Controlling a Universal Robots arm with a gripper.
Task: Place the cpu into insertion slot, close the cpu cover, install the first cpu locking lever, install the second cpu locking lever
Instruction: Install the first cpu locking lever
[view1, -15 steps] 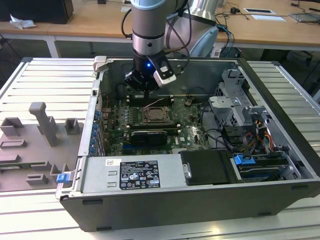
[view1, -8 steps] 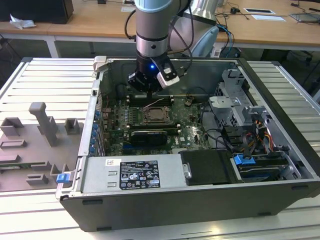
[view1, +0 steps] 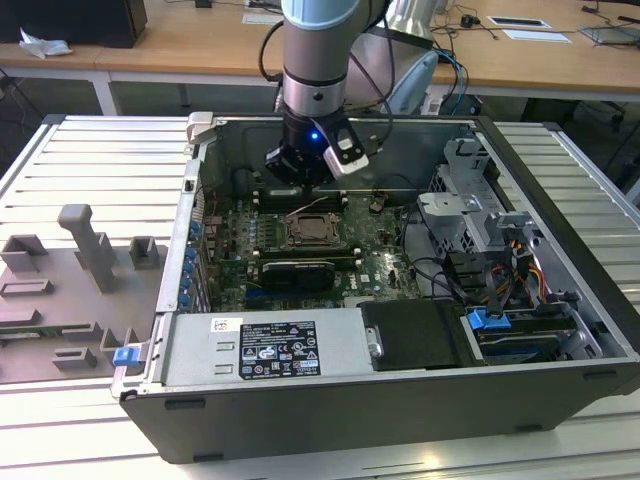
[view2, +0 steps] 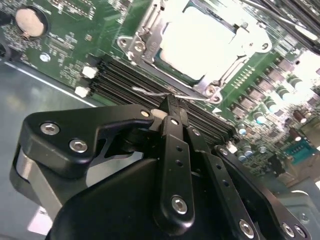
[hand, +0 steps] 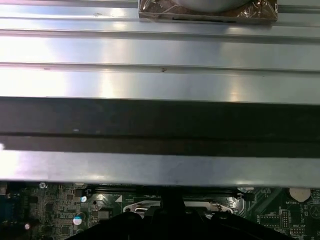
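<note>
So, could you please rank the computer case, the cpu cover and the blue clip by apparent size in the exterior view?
1. Computer case, by far the largest.
2. Cpu cover, socket-sized.
3. Blue clip, smallest, though it sits nearer the camera, so the gap with the cover is unsure.

The gripper (view2: 171, 107) is matt black with small silvery screw heads, and the arm (view1: 318, 60) above it is grey and pale blue with a small blue light on its wrist. The motherboard (view2: 70, 35) is green with fine pale print, the memory slots (view2: 125, 75) are black with white clips, and the cpu (view2: 200, 40) looks bright silvery white inside the silvery cpu cover (view2: 145, 42). The computer case (view1: 400, 400) is dark grey with a black and white label (view1: 277, 349) and a blue clip (view1: 487, 324), and the table (view1: 90, 170) is pale grey with ribbed stripes.
</note>
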